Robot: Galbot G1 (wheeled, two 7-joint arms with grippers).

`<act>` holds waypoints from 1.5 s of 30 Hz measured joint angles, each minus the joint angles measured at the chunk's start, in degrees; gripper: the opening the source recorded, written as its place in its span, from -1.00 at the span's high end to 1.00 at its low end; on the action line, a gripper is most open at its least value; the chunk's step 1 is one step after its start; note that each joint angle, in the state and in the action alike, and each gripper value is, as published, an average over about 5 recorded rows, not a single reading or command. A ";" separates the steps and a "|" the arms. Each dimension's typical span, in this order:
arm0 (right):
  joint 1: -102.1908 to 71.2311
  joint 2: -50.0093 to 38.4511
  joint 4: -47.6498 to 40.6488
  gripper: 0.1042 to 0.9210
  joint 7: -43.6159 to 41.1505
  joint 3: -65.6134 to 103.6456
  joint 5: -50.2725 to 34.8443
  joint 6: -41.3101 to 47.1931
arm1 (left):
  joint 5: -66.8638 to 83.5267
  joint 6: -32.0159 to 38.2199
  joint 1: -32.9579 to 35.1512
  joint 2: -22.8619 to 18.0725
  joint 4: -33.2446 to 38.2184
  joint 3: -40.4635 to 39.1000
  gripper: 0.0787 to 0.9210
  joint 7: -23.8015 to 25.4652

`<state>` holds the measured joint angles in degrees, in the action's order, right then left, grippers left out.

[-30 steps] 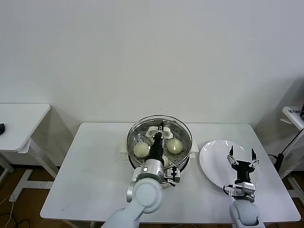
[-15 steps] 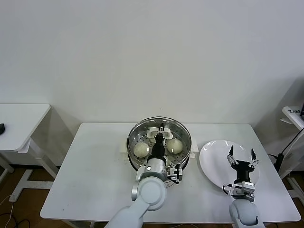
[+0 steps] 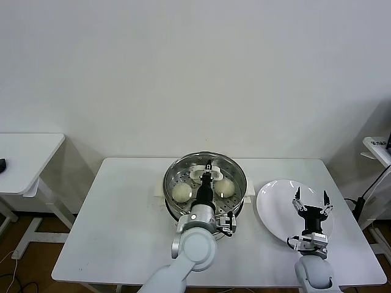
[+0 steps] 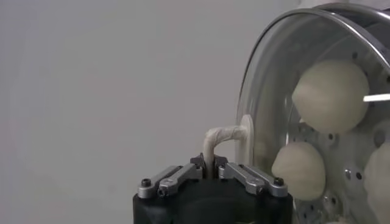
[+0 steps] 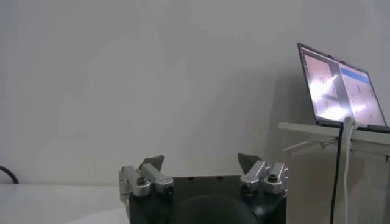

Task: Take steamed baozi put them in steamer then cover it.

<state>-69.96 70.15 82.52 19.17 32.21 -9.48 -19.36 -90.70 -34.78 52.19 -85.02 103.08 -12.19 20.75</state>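
White table (image 3: 122, 213) before a bare wall; left tool (image 3: 208, 168) clenches the cover (image 3: 235, 173) handle, right tool (image 3: 311, 199) released

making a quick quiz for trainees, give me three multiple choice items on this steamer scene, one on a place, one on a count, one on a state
1. Where is the right gripper?
A. inside the steamer
B. above the white plate
C. off the table

2. How many baozi does the head view show in full in the steamer?
A. none
B. two
C. five

3. What is the left gripper doing?
A. shut on the cover's handle
B. open above a bun
C. parked beside the table

Answers:
1 B, it hangs open over the white plate.
2 B, one baozi on either side of the arm.
3 A, in the left wrist view its fingers pinch the handle of the cover at the steamer.
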 measured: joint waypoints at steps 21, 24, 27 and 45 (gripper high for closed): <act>0.09 0.10 -0.23 -0.76 0.01 0.20 0.01 -0.19 | -0.89 0.70 0.52 -0.13 -1.24 0.60 0.73 0.32; 0.01 0.07 -0.23 -0.76 0.00 0.23 0.02 -0.22 | -0.89 0.81 0.53 -0.17 -1.25 0.68 0.73 0.38; -0.04 0.03 -0.23 -0.76 0.00 0.27 0.02 -0.24 | -0.89 0.92 0.52 -0.31 -1.29 0.84 0.73 0.36; -0.10 -0.03 -0.16 -0.76 -0.02 0.35 0.01 -0.35 | -0.48 1.00 1.60 0.10 1.09 1.07 -0.22 -0.14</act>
<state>-70.07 70.12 82.36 19.15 32.57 -9.47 -19.71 -91.18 -33.79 53.78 -84.92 104.17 -11.12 20.61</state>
